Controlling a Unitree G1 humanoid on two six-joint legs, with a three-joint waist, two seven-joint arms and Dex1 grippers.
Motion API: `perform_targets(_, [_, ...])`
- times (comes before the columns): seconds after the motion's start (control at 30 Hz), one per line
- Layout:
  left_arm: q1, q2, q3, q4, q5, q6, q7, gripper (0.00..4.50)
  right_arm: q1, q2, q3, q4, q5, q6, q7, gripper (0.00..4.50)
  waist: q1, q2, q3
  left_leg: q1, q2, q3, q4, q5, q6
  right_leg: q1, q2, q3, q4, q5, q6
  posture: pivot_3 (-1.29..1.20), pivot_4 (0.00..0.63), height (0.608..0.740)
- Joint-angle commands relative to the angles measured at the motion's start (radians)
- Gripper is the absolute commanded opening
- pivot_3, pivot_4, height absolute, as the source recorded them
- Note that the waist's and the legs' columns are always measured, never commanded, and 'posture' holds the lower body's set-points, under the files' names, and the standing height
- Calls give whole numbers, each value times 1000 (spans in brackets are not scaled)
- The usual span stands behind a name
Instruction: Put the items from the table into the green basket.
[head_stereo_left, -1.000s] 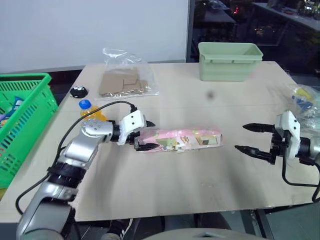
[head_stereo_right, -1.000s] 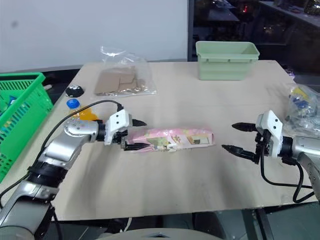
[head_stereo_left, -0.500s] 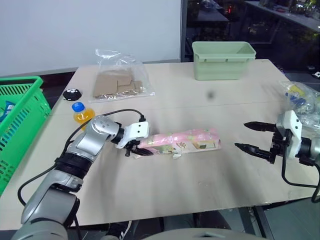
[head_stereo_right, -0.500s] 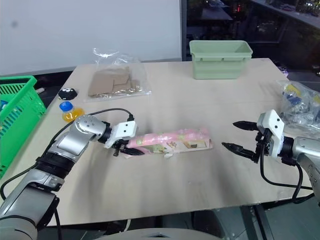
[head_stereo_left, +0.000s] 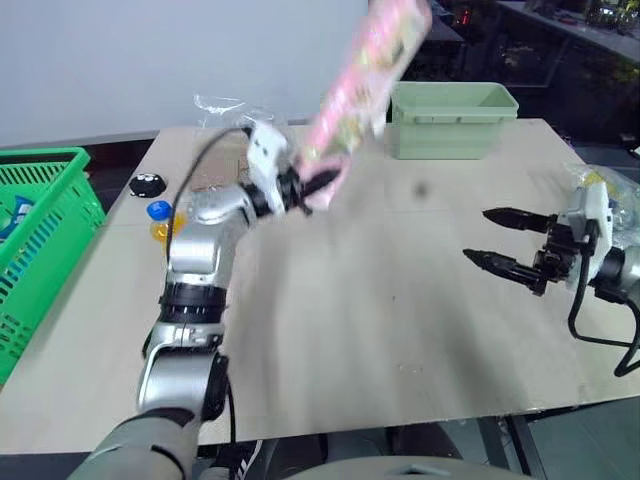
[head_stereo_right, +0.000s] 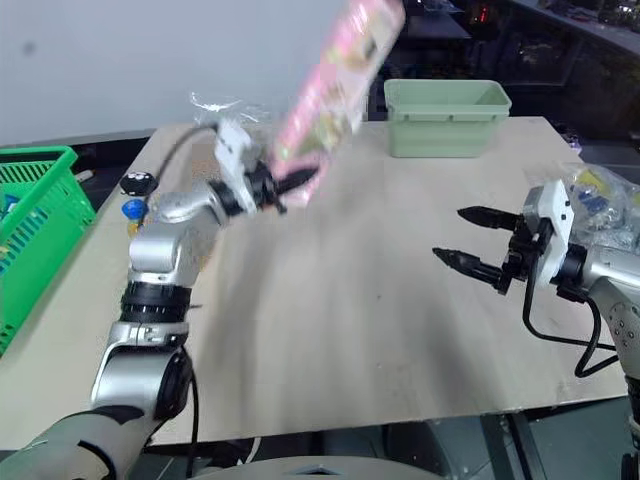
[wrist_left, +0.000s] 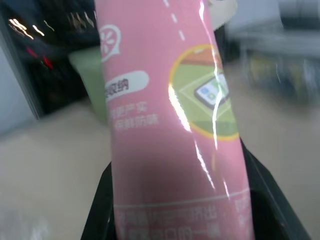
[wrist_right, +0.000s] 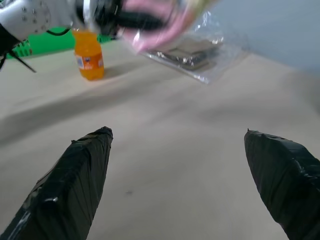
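We have the pink carton (head_stereo_left: 362, 85) up off the table (head_stereo_left: 400, 330), clamped by its lower end in our left gripper (head_stereo_left: 318, 187) so that its length tilts up over the middle of the board, a hold that, we judge, lets it swing across to the green basket (head_stereo_left: 45, 230) at our far left. Our right gripper (head_stereo_left: 508, 242) hangs with its fingers spread and empty near the bag of packets (head_stereo_left: 605, 195). The bottle (wrist_right: 89, 54) and the cardboard bag (wrist_right: 192, 52) wait on the table behind the left arm.
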Motion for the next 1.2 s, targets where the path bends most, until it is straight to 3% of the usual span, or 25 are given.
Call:
perform_targets(0.03, [-155, 16, 98, -94, -54, 20, 143, 1240, -41, 6, -23, 2, 21, -1, -6, 4500, 0, 0, 0, -1, 0, -1, 0, 0, 0, 0, 0, -1, 0, 0, 0, -52, 18, 740])
perform_targets(0.13, [-224, 127, 70, -45, 75, 1, 215, 1240, -79, 16, -17, 19, 21, -8, -2, 4500, -4, 2, -1, 0, 0, -1, 0, 0, 0, 0, 1, 0, 0, 0, -1, -39, 18, 740])
perform_targets(0.27, [-238, 371, 22, 46, 285, -63, 283, 1240, -147, 51, -17, 37, 49, -7, -4, 4500, -11, 4, 0, 8, 0, -2, -5, 0, 0, 4, 3, 1, 1, -1, 1, -14, 15, 740])
perform_targets(0.4, [-129, 668, 37, 188, 449, -177, 303, 1240, -228, 101, -11, 54, 125, 39, -9, 4500, -14, 4, 0, 9, 1, -7, -6, 0, 0, 3, 7, 2, 1, -1, 1, 25, 12, 740])
perform_targets(0.53, [-1, 833, 83, 320, 507, -264, 346, 1240, -296, 136, -1, 55, 192, 82, -6, 4500, 8, 2, 1, 7, 2, -7, -8, 0, 0, 1, 6, 0, 0, 1, -2, 60, 6, 740])
perform_targets(0.83, [171, 988, 163, 593, 530, -351, 444, 1240, -430, 208, 60, 99, 222, 103, 5, 4500, 86, -5, -3, 4, 1, -5, -8, 0, 0, -2, 4, -2, 0, 1, -4, 105, 0, 740])
perform_targets(1.17, [273, 990, 154, 708, 518, -443, 435, 1240, -442, 232, 85, 117, 192, 87, 40, 4500, 125, -9, -5, 3, 1, -3, -8, 0, -1, -3, 2, -3, 1, 1, -4, 129, 0, 740])
perform_targets(1.2, [268, 984, 154, 706, 510, -445, 424, 1929, -440, 231, 84, 118, 188, 85, 42, 4500, 127, -10, -6, 3, 1, -3, -8, 0, -1, -3, 1, -3, 1, 2, -4, 128, 0, 740])
